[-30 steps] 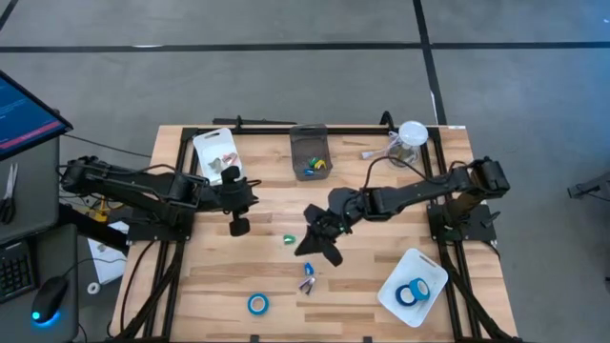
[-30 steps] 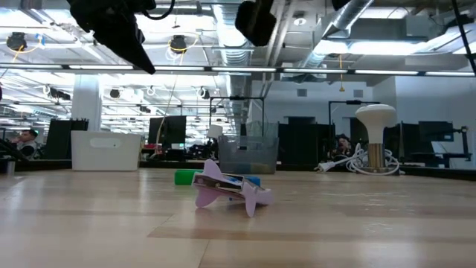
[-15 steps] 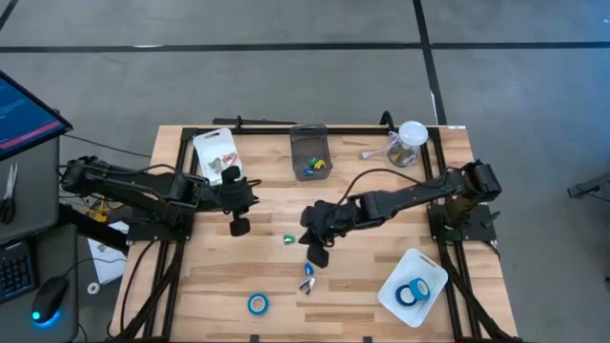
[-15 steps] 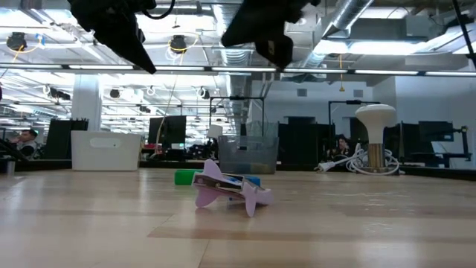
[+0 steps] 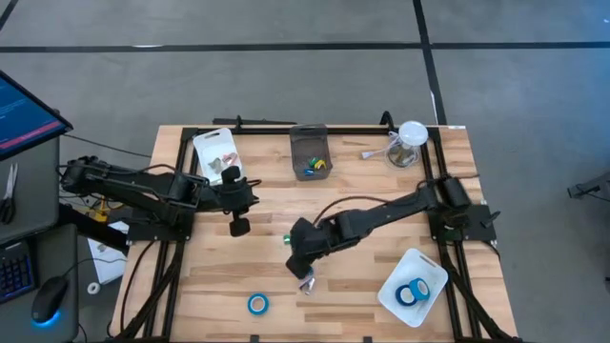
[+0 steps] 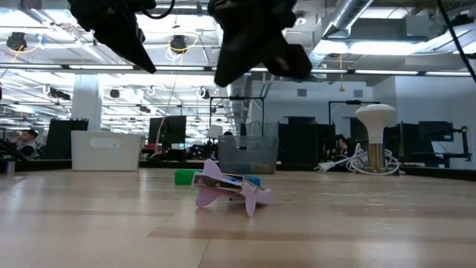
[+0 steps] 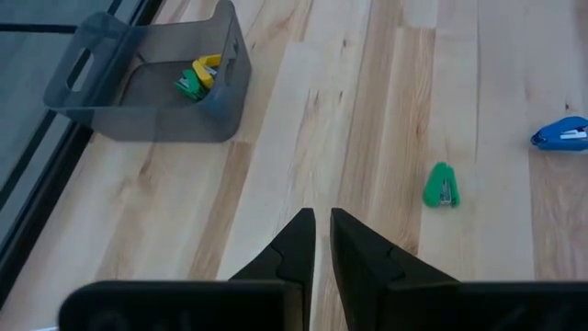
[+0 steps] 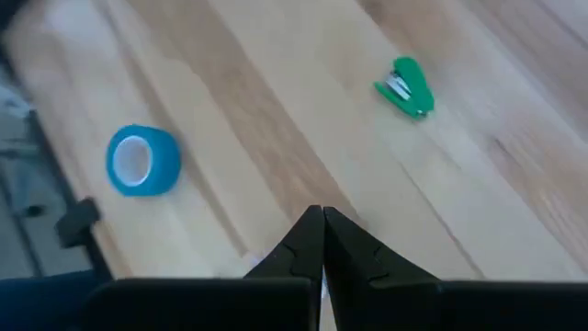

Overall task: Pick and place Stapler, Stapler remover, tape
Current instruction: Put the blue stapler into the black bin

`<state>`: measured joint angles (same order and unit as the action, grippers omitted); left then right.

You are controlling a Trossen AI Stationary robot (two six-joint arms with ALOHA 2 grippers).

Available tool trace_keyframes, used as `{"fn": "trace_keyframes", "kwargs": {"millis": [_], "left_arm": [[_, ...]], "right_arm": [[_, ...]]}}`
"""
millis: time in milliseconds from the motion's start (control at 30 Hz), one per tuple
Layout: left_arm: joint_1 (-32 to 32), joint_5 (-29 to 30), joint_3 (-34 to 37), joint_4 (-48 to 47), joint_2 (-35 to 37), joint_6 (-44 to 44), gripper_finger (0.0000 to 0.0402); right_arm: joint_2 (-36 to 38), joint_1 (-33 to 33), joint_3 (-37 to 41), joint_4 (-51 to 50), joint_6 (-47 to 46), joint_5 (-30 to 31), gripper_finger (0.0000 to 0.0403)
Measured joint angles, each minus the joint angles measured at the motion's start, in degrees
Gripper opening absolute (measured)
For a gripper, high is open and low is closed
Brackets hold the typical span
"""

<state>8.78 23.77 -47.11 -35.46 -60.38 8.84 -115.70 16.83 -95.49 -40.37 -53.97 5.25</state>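
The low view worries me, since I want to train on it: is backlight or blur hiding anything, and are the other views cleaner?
Low view: bright ceiling lights turn both end effectors, right and left, into silhouettes; the pale purple stapler is sharp. Right wrist view: the blue ring-shaped tape roll looks soft. High view: even light.

Both arms (image 5: 143, 186) matte black w/ thin black cables.
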Motion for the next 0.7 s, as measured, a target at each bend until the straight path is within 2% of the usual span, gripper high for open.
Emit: {"fn": "trace_keyframes", "kwargs": {"millis": [167, 300, 500, 700], "left_arm": [[0.0, 0.0, 0.0, -0.1, 0.0, 0.0, 0.003], [0.0, 0.0, 0.0, -0.2, 0.0, 0.0, 0.003], [0.0, 0.0, 0.0, -0.1, 0.0, 0.0, 0.003], [0.0, 0.0, 0.0, 0.0, 0.0, 0.0, 0.003]], "right_arm": [[-6.2, 1.2, -13.0, -14.8, -4.7, 1.9, 0.0], [-10.4, 2.0, -20.0, -20.5, -9.2, 0.7, 0.0], [-13.3, 3.6, -21.8, -22.0, -18.0, -5.3, 0.0], [-13.5, 6.5, -21.8, -22.3, -23.6, -5.2, 0.0]]}}
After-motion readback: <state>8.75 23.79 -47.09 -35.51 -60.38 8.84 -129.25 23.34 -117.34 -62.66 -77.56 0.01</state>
